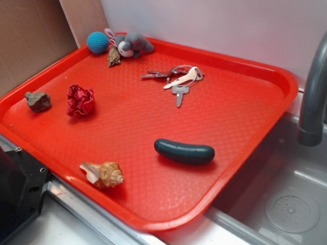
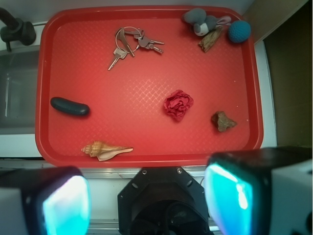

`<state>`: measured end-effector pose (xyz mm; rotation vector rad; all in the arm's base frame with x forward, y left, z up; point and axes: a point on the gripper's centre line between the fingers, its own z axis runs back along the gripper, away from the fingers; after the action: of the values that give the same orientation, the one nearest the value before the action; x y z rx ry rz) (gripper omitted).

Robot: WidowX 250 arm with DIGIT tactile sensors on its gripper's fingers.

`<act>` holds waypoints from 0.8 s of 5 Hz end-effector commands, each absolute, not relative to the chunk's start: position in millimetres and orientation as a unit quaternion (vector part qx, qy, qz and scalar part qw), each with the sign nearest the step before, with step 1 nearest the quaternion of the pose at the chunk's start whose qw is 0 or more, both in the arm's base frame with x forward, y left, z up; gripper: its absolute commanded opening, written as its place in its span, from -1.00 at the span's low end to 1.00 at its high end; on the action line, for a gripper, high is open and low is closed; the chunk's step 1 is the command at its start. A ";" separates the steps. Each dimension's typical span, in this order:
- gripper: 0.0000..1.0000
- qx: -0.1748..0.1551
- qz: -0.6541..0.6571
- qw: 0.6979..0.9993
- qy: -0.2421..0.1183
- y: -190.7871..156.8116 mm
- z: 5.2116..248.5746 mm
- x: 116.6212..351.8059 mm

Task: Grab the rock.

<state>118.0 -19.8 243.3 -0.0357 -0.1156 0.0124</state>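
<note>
My jaws hang spread wide, high above the near edge of the red tray (image 2: 146, 159), holding nothing. The rock (image 2: 223, 121) sits near the tray's right rim in my wrist view, just beside the red paper wad (image 2: 178, 105) but not touching it. To do this well I think I should shift right and forward until the rock is centred between my fingers (image 2: 234, 196), then come straight down. Its angular faces may slip, so I would close across its narrower span, keeping clear of the wad and the rim.
</note>
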 end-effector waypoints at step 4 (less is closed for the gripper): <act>1.00 -0.013 0.251 0.967 -0.043 120.3 133.8 151.5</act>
<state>157.0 115.3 128.9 -0.0379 -0.0677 0.5037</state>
